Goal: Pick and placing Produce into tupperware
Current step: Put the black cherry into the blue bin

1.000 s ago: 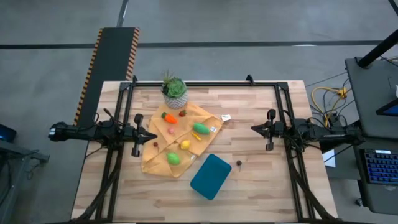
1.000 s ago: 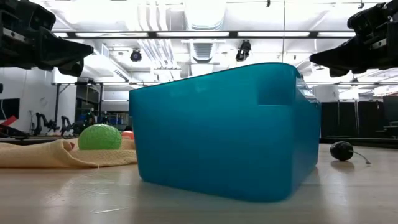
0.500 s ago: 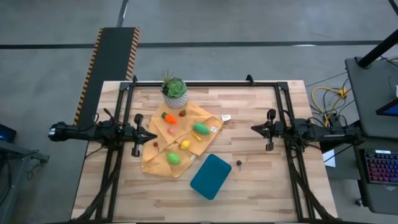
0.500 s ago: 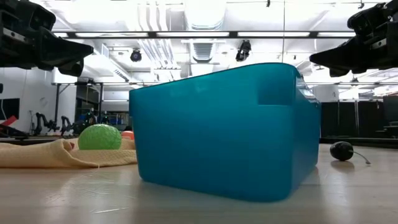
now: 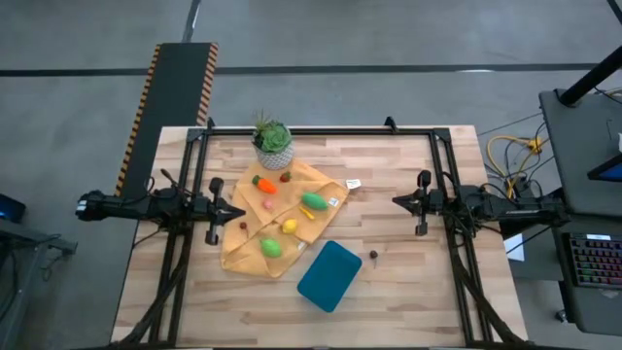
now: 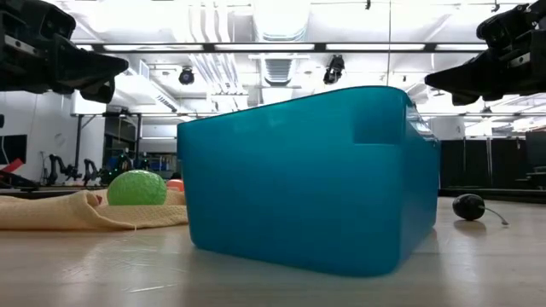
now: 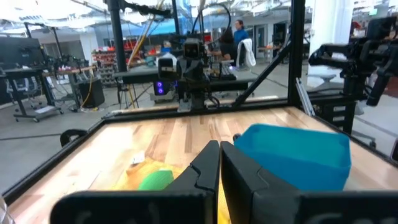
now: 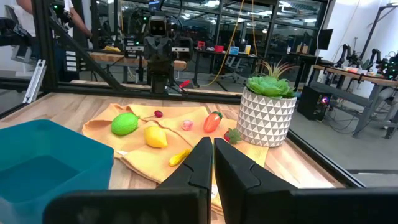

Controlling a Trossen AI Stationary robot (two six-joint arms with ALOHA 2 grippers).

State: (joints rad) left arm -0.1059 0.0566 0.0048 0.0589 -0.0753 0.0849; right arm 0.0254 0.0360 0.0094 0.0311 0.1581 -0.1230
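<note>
The teal tupperware [image 5: 329, 275] stands on the table's near middle, filling the low view [image 6: 299, 170]. Left of and beyond it, the produce lies on a mustard cloth [image 5: 238, 255]: an orange carrot [image 5: 264, 184], two green pieces [image 5: 313, 201] [image 5: 271, 248], two yellow pieces [image 5: 289, 227] and small red ones [image 5: 285, 176]. One small dark piece [image 5: 373, 255] rests on the bare wood right of the tupperware. My left gripper [image 5: 238, 213] hovers shut above the cloth's left edge. My right gripper [image 5: 397, 201] hovers shut over bare table to the right. Both are well above the table.
A potted green plant [image 5: 273, 143] in a white pot stands at the cloth's far corner. A small white tag [image 5: 353, 183] lies beside the cloth. A black metal frame [image 5: 321, 130] runs around the table's far and side edges. Bare wood lies right of the tupperware.
In the low view my left gripper's tip has not moved. Nothing on the table has moved.
</note>
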